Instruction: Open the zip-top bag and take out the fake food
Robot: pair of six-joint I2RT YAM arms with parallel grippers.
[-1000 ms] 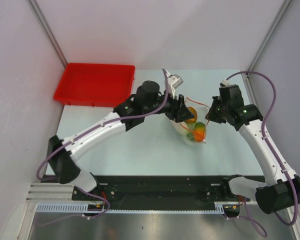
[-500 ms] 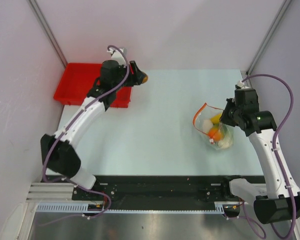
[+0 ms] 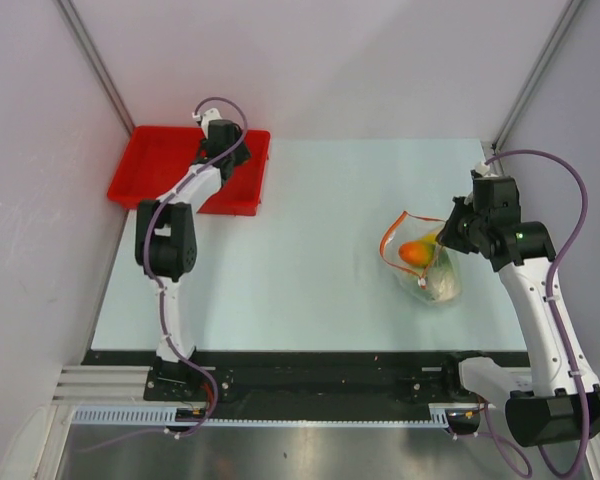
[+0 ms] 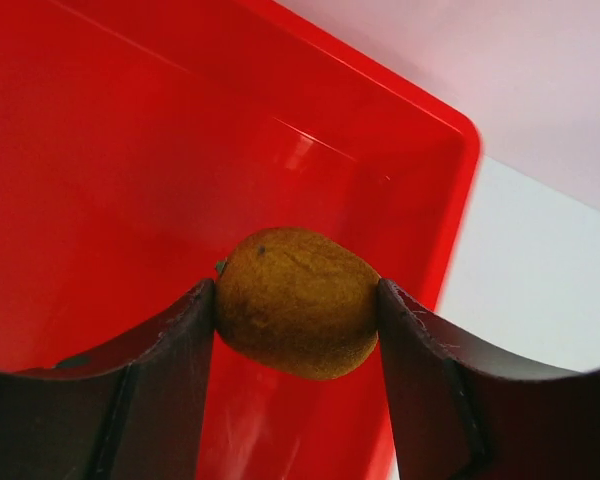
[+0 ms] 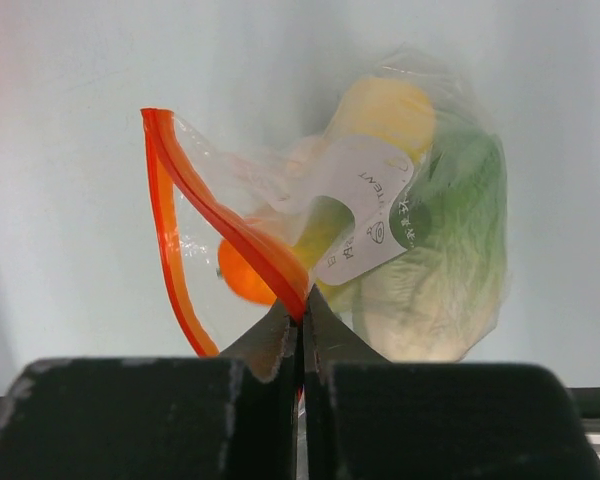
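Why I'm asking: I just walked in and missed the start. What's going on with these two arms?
The bag is being emptied. The left gripper holds a small brown piece between its fingers over the red tray, not yet released. The right gripper pinches the zip strip of the zip-top bag, whose mouth gapes open on the table. An orange fruit, a yellow piece and green lettuce remain inside.

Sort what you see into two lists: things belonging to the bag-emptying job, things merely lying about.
Job: clear floppy plastic zip-top bag, pinched by right fingers; orange fruit, yellow piece, green lettuce inside; small brown toy piece between left fingers; red rectangular plastic tray beneath it.
Other: pale table.
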